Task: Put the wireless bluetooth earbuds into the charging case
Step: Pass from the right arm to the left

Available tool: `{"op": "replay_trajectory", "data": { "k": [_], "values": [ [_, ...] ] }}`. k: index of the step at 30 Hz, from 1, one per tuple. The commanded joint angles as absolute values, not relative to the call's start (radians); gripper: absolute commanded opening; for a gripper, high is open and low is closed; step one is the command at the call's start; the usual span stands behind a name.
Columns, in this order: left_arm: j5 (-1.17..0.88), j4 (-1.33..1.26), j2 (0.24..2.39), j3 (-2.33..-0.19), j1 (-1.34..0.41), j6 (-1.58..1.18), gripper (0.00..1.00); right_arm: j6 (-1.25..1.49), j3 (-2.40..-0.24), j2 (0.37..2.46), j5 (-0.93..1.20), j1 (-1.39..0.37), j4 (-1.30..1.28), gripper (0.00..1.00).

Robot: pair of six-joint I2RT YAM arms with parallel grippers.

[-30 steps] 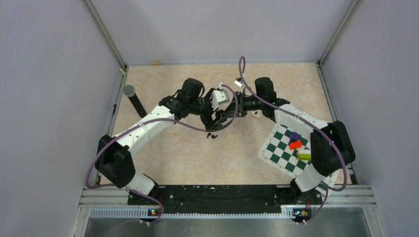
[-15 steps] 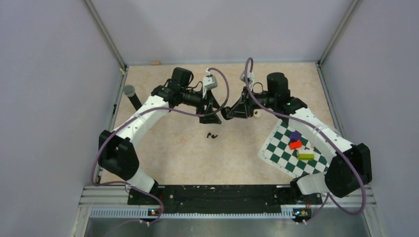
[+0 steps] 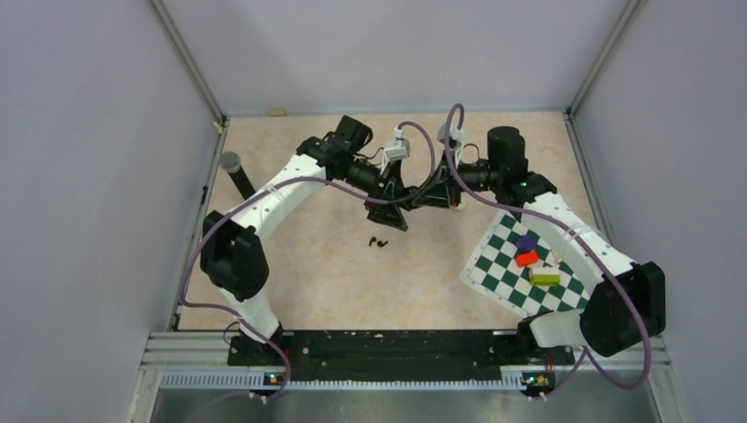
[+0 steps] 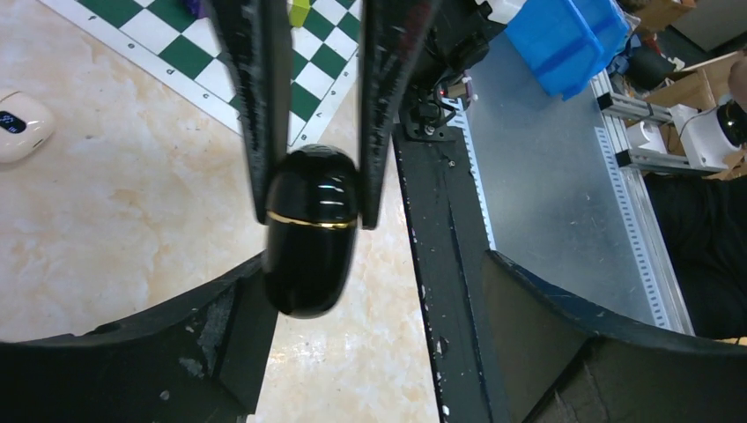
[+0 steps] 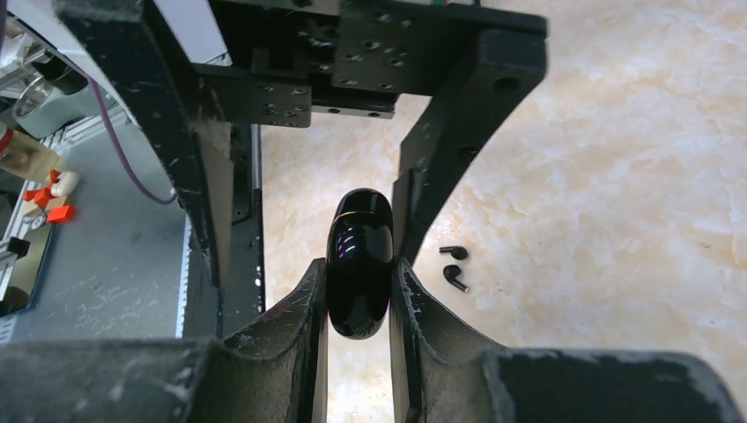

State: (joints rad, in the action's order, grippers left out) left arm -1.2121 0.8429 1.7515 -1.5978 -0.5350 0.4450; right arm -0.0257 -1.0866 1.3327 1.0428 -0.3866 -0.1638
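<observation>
**A:** Black glossy pebble-shaped charging case [image 5: 358, 264], lid shut, pinched in the right gripper [image 5: 358, 275] above the marbled beige tabletop [image 5: 617, 176].

**B:** Left gripper [image 4: 377, 260] gapes wide around its free end. The case's long axis runs gripper to gripper. Lid-opening, I'd say, so the left must clamp first. Tiny black comma-shaped earbuds [image 5: 455, 278] lie below.

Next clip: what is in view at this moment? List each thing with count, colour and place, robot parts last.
charging case: one, glossy black, held above the table
earbuds: two, black, loose on the table near the case
checkered mat: one, green and white, table's right side
blocks: three, purple, red, yellow-green, on the mat
oval gadget: one, white, on the table by the mat
cylinder: one, black with grey top, table's left edge
bin: one, blue, off the table
table: one, beige marbled
right gripper: shut on the case
left gripper: open, straddling the case
</observation>
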Motion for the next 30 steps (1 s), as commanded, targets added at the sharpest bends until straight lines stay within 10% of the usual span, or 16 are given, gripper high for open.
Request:
{"op": "replay_trajectory", "data": {
  "k": [1, 30],
  "values": [
    [-1.271, 0.857, 1.747, -1.595, -0.549, 0.482, 0.84, -0.042, -1.077, 1.312, 1.09, -0.356, -0.111, 0.09],
    [-1.221, 0.742, 1.694, -1.556, -0.571, 0.402, 0.54, 0.008, -1.1, 1.376, 1.23, -0.322, -0.13, 0.09]
  ]
}}
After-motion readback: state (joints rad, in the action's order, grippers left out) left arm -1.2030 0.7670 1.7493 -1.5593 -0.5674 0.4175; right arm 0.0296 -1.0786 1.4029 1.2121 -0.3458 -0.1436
